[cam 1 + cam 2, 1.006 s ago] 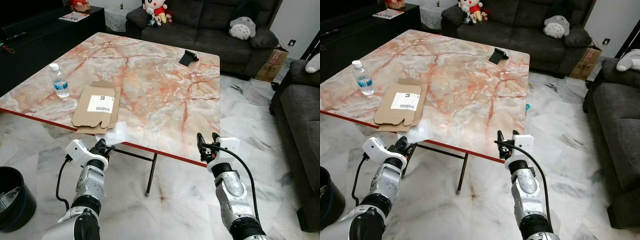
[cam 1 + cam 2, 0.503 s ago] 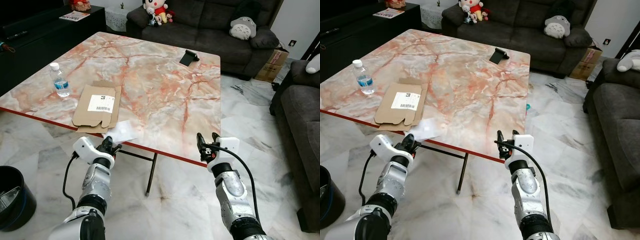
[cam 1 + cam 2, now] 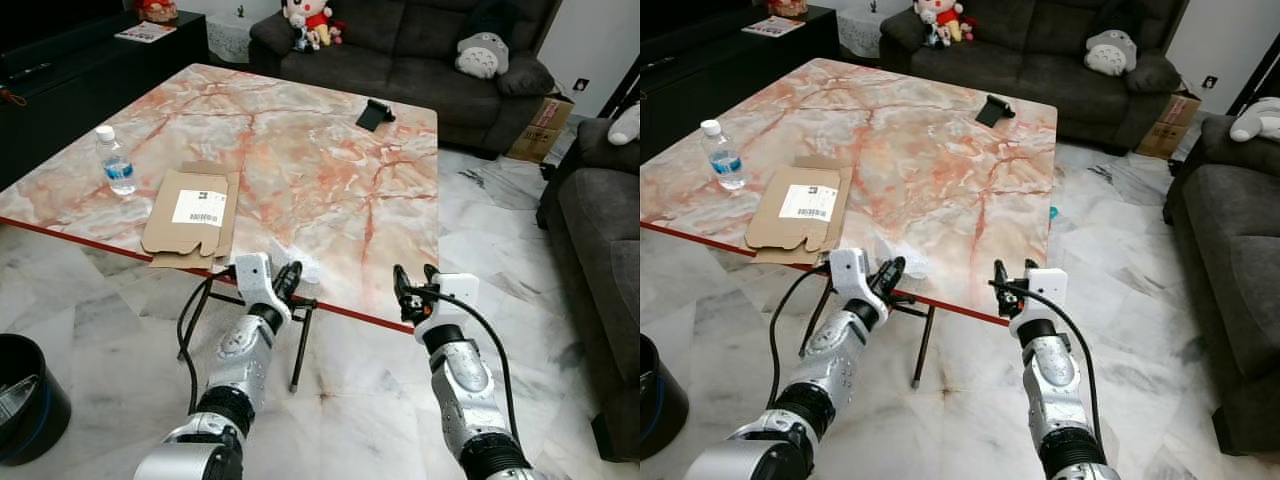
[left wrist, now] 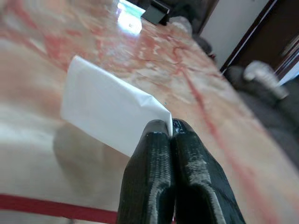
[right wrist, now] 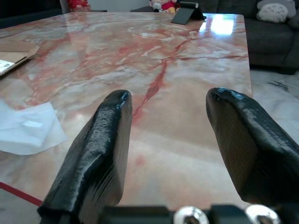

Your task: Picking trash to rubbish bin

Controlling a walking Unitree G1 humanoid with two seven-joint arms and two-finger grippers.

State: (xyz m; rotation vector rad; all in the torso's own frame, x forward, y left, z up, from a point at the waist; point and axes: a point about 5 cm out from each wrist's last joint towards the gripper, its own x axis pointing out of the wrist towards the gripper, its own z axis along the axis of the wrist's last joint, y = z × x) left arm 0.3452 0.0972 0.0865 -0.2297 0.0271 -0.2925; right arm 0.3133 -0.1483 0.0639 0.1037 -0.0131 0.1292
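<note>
A water bottle (image 3: pixel 116 160) is stood upright near the left edge of the marble table (image 3: pixel 330 170), and a black phone stand (image 3: pixel 375 113) is seen at its far side. Plush toys (image 3: pixel 310 22) are set on the dark sofa (image 3: pixel 420 50) beyond, and a cardboard box (image 3: pixel 541 127) rests on the floor beside it.

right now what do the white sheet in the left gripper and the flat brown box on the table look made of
White sheet: looks like thin paper, matte, creased at the corner where the left gripper pinches it; could be thin plastic.
Flat brown box: corrugated cardboard by its look, dull brown, with folded flaps and a white printed label.
Table: glossy marble-look top.
</note>
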